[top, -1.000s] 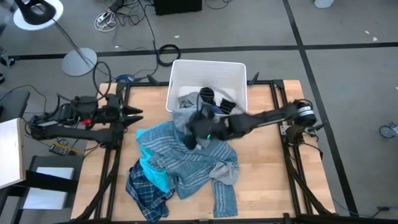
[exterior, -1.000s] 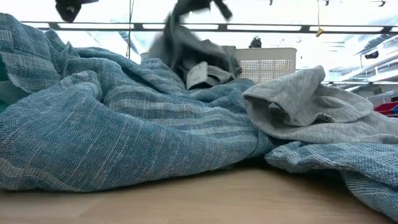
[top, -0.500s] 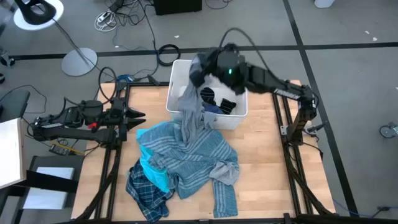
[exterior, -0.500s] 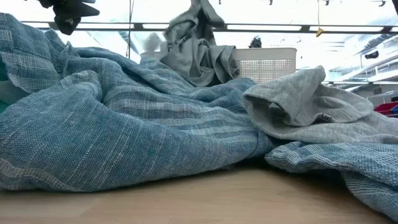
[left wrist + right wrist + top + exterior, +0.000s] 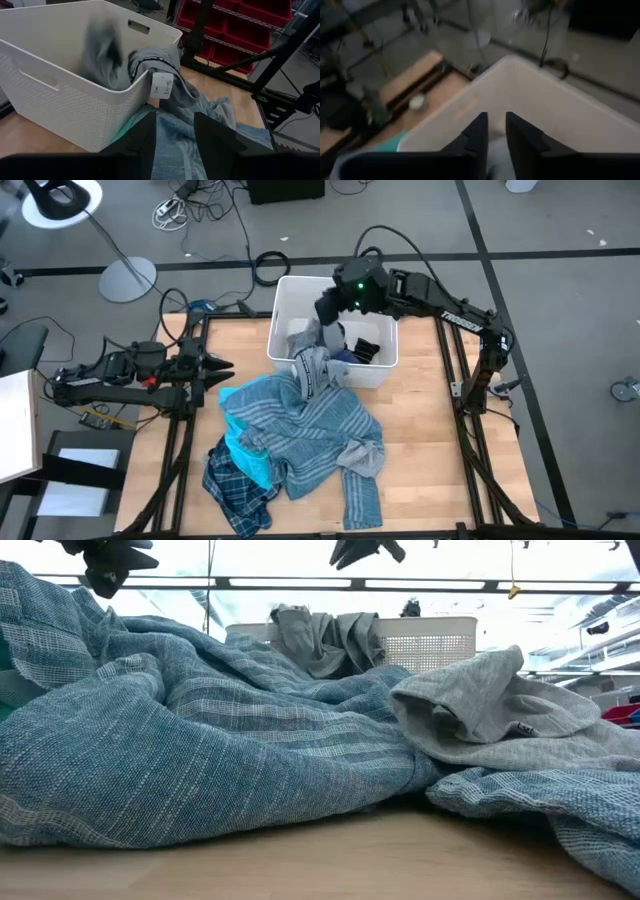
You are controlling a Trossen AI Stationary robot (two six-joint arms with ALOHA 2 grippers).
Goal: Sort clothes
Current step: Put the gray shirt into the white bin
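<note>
Grey floor with cables and a lamp base surrounds the wooden table [image 5: 420, 450], seen from above. Biggest item: the heap of clothes [image 5: 295, 445], centre to 7 o'clock of the table. Blue-grey striped shirt [image 5: 310, 430] lies on top, long axis running roughly 10 to 4 o'clock, one sleeve trailing toward 5 o'clock. Navy plaid shirt [image 5: 232, 490] pokes out at 7 o'clock of the heap, with the turquoise piece [image 5: 245, 455] just above it at the heap's 9 o'clock side. A grey bit [image 5: 362, 458] sits at 3 o'clock of the heap.

White bin [image 5: 290, 295] stands at 12 o'clock of the table. Grey top [image 5: 312, 360] drapes over its near rim, long axis 12 to 6 o'clock, half inside, lower end touching the striped shirt; a white label shows in the left wrist view. Inside the bin: black striped socks [image 5: 365, 348] at the 3 o'clock side and a small blue item [image 5: 343, 357] just beside them.

Right gripper [image 5: 330, 308] hangs above the bin's middle, fingers a narrow gap apart, nothing between them. Left gripper [image 5: 222, 366] waits at 9 o'clock of the table, pointing at the bin, fingers spread, nothing held.
</note>
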